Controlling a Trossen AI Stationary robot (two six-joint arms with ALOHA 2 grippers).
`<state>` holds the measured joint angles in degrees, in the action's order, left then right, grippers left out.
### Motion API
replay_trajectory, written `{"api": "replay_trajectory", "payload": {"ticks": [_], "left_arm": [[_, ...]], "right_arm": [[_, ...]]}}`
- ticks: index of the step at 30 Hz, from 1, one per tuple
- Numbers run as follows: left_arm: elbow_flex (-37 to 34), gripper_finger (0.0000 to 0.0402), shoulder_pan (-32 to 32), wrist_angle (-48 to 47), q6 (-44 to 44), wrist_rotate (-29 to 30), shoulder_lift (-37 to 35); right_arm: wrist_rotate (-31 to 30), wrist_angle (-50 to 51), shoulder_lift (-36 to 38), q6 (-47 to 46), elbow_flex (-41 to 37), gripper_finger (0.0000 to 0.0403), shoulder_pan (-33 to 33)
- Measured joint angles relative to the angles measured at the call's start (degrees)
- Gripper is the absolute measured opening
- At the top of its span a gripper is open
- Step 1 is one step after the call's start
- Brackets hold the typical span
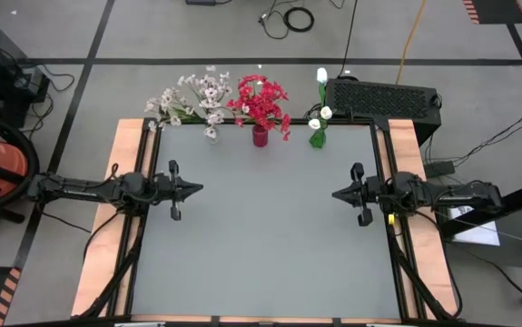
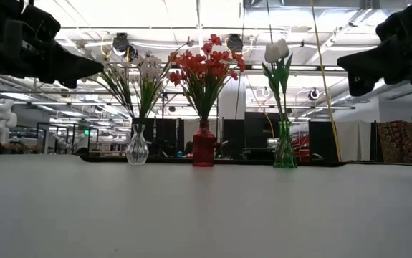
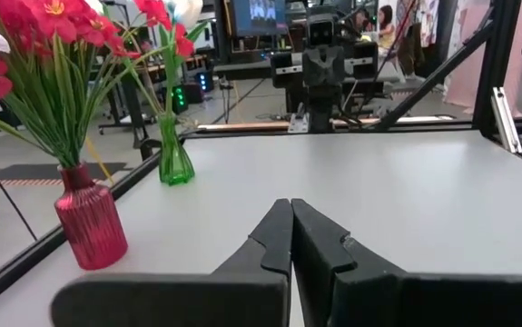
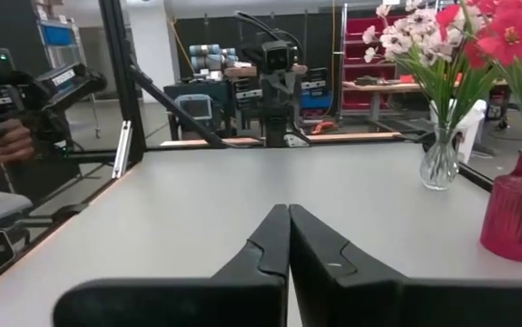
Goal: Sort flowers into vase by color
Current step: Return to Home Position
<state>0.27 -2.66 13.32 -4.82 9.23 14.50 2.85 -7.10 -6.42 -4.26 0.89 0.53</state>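
Starting at the left jaws, the two dark fingers (image 3: 277, 238) are seen pressed together, and nothing is held between them. The right jaws are pressed together the same way, with nothing in them. The left arm (image 1: 106, 189) is held up over the left side of the table (image 1: 261, 245), and the right arm (image 1: 424, 193) over the right side. Their tips are pointed at each other across the middle.

The flowers (image 2: 204, 64) are found well apart from both jaws, in three vases lined up along the far edge. Small pale blossoms (image 1: 192, 98) are kept in the clear vase (image 2: 137, 147), nearest the left jaws. Red blooms (image 1: 261, 102) are stood in the red vase (image 2: 203, 152) in the middle. White buds (image 1: 322, 77) are set in the green vase (image 2: 284, 152), nearest the right jaws.
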Motion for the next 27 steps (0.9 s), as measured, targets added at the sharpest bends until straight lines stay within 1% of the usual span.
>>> {"api": "replay_trajectory", "payload": {"ticks": [5,8,10,13,16,22,27], "left_arm": [[0.0,0.0006,0.0,0.1,0.0,0.0,0.0],[0.0,0.0006,0.0,1.3,0.0,0.0,0.0],[0.0,0.0006,0.0,2.1,0.2,0.0,0.0],[0.0,0.0004,0.0,2.0,1.4,-1.2,0.0],[0.0,0.0003,0.0,1.9,1.5,-1.9,0.0],[0.0,0.0002,0.0,1.1,1.5,-1.9,0.0],[0.0,0.0001,0.0,0.6,1.5,-1.9,0.0]], "right_arm": [[-0.2,-0.5,0.0,-0.6,0.0,0.0000,0.3],[0.1,-7.4,0.0,1.3,-0.1,0.0000,0.3],[0.8,-10.3,0.1,3.1,0.0,0.0000,0.3],[1.4,-6.9,0.0,3.0,0.0,0.0000,0.3],[0.4,-2.2,0.0,0.6,0.0,0.0000,0.3],[-0.2,2.1,0.3,0.1,0.0,0.0000,0.3],[-1.2,3.8,4.0,0.3,0.0,0.0000,0.3]]}}
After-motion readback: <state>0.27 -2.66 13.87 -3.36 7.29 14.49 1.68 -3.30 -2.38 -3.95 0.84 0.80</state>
